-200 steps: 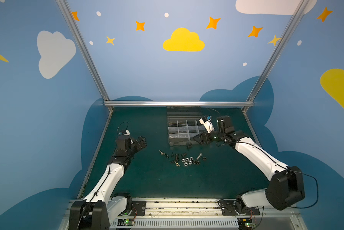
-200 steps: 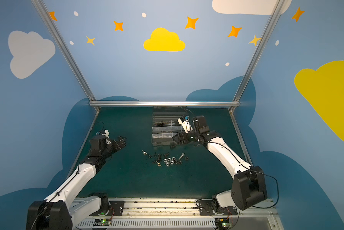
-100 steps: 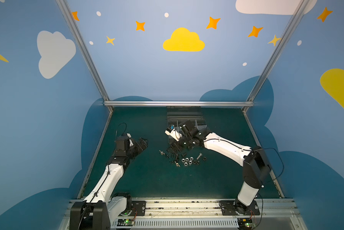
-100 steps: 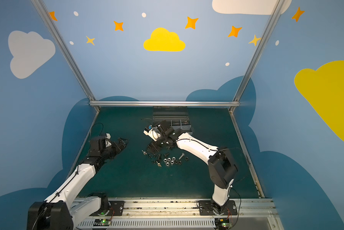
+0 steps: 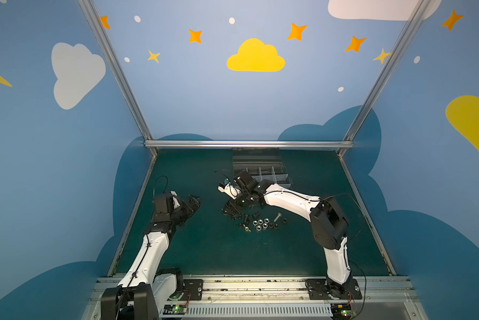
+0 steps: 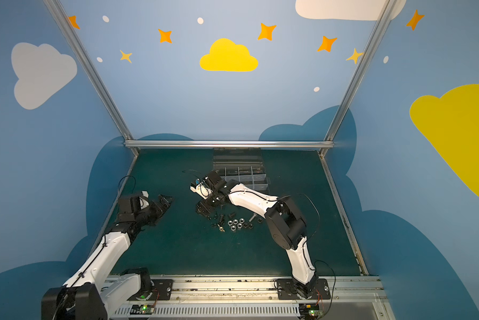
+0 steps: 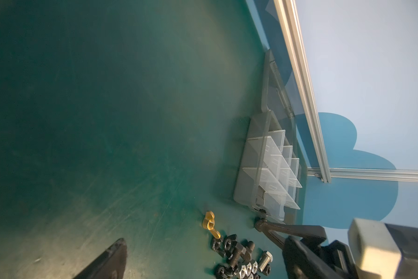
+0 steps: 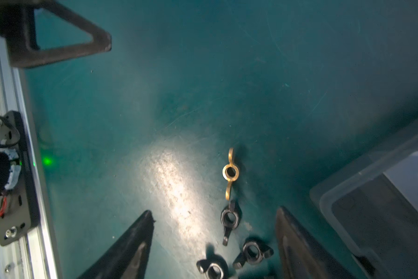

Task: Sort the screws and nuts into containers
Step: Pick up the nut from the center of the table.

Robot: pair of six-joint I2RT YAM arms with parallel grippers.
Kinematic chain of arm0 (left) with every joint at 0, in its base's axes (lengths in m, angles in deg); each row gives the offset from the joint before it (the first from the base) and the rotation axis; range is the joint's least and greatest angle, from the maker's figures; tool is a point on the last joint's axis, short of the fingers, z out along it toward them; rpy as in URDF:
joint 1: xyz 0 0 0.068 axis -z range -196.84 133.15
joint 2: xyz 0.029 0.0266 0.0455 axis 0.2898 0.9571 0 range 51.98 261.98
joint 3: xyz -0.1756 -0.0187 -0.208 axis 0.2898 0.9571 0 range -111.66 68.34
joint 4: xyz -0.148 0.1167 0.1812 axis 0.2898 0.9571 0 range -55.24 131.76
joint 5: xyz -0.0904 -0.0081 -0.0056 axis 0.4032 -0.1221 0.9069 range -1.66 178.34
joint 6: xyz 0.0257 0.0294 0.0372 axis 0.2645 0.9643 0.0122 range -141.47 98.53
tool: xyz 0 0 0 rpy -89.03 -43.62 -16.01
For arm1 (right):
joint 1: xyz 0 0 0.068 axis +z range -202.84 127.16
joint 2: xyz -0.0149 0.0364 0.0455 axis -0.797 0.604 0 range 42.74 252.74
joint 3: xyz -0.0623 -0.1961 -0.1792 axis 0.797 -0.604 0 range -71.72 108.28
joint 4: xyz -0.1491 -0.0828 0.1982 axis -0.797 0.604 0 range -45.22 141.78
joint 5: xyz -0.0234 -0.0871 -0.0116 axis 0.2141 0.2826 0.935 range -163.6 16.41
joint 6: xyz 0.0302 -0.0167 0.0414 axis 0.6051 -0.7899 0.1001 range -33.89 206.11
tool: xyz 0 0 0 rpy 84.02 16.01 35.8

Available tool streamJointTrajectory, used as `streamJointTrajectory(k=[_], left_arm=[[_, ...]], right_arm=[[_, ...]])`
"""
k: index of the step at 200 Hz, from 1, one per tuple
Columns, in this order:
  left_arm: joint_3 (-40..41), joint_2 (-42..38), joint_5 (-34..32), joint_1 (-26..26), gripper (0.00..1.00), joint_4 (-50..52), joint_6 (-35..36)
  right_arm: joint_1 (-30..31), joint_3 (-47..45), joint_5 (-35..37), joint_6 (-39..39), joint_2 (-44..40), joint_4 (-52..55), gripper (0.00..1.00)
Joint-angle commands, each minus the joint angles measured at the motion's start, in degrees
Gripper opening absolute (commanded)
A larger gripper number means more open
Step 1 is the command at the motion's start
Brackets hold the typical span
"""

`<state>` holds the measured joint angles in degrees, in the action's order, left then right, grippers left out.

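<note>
The green table (image 5: 205, 249) carries everything. The white right arm (image 5: 288, 201) bends in from its base and crosses the near left corner of the grey box (image 5: 263, 173). The box sits at the back of the table with its clear lid (image 5: 256, 158) folded open behind it. Pale dividers split it into compartments (image 6: 245, 171). The left arm (image 5: 152, 249) stands well apart on the left side, over bare table.

The left gripper (image 5: 191, 206) has its fingers parted and holds nothing. The right gripper (image 8: 214, 210) is low at the left end of the loose hardware. Its fingers (image 8: 135, 244) are spread wide and grip nothing. Whether their tips touch the table cannot be told.

The screws (image 7: 235, 253) and nuts (image 5: 261, 223) lie in a small scatter on the table, just in front of the box and outside its compartments. The silver hex nuts cluster in the middle of the scatter. A silver bolt (image 5: 277, 217) lies tilted just to their right, and the black screws are on their left.

Three black wing nuts (image 8: 230, 218) lie between the right gripper's spread fingers, touching neither. A brass wing nut (image 8: 230, 172) lies just beyond the fingertips, almost tip to tip with the nearest black one.
</note>
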<state>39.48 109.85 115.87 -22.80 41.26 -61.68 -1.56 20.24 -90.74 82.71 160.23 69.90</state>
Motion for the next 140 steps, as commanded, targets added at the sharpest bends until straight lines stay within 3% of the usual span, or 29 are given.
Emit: streamJointTrajectory(k=[1,45,140], left_arm=[[0.39,-0.09,2.0,-0.57,1.0,-0.74,-1.09],[-0.22,1.8,4.11,-0.81,1.0,-1.8,-2.2],[-1.99,6.59,6.05,-0.81,1.0,-1.4,-1.81]], right_arm=[[0.26,2.06,-0.94,0.41,1.8,0.65,0.71],[0.4,2.7,-1.49,-0.05,3.41,1.81,0.6],[0.39,4.69,-3.64,-1.14,7.19,4.15,0.47]])
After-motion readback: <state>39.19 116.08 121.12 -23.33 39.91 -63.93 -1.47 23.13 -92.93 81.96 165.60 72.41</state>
